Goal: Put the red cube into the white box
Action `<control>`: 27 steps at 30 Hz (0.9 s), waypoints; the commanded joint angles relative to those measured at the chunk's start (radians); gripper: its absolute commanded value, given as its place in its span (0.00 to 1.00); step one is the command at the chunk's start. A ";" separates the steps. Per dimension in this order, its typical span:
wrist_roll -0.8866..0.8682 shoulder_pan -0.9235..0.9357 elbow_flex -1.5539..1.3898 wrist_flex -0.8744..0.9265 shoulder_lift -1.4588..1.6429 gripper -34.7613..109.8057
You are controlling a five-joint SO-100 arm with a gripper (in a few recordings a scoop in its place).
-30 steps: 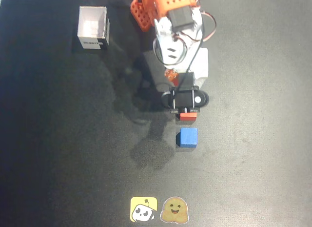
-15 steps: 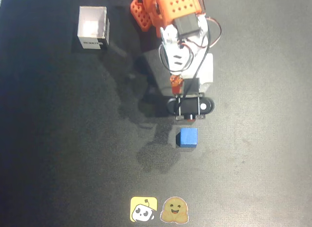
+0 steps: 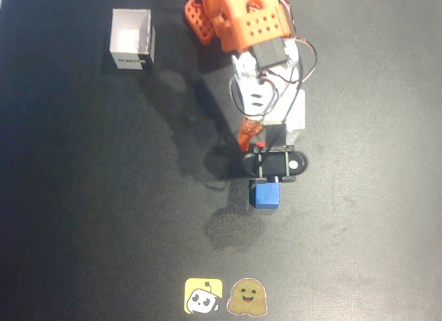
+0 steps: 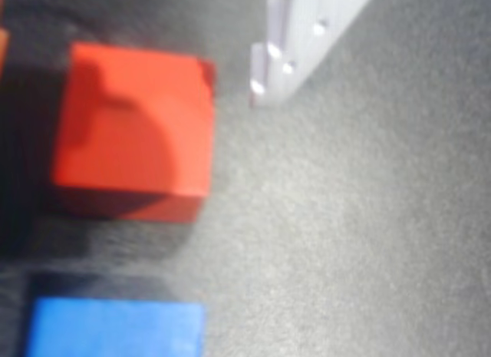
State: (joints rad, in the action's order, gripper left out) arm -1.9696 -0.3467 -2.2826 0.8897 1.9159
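In the wrist view the red cube (image 4: pixel 134 127) lies on the black mat, with the blue cube (image 4: pixel 115 326) just below it in the picture. My gripper (image 4: pixel 130 73) is open and low around the red cube. Its white finger (image 4: pixel 295 42) stands a small gap to the cube's right, and an orange sliver shows at the left edge. From overhead, the gripper (image 3: pixel 271 147) and its black camera mount cover the red cube and touch the top edge of the blue cube (image 3: pixel 266 195). The white box (image 3: pixel 131 38) stands far off at the upper left, open side up.
The orange and white arm (image 3: pixel 252 45) reaches down from the top centre of the black mat (image 3: pixel 83 197). Two stickers (image 3: pixel 224 295) lie at the bottom edge. The left and right parts of the mat are bare.
The arm has stretched down the overhead picture. The gripper head now covers the red cube, which showed below it one second ago, and reaches the blue cube's edge.
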 commanded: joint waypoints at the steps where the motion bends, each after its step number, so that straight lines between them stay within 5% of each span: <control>1: -0.017 -0.011 0.043 -0.035 -0.023 0.41; 27: -0.014 -0.002 -0.017 -0.193 -0.187 0.36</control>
State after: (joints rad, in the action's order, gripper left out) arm -1.9788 -0.3559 -2.2979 0.7164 1.7257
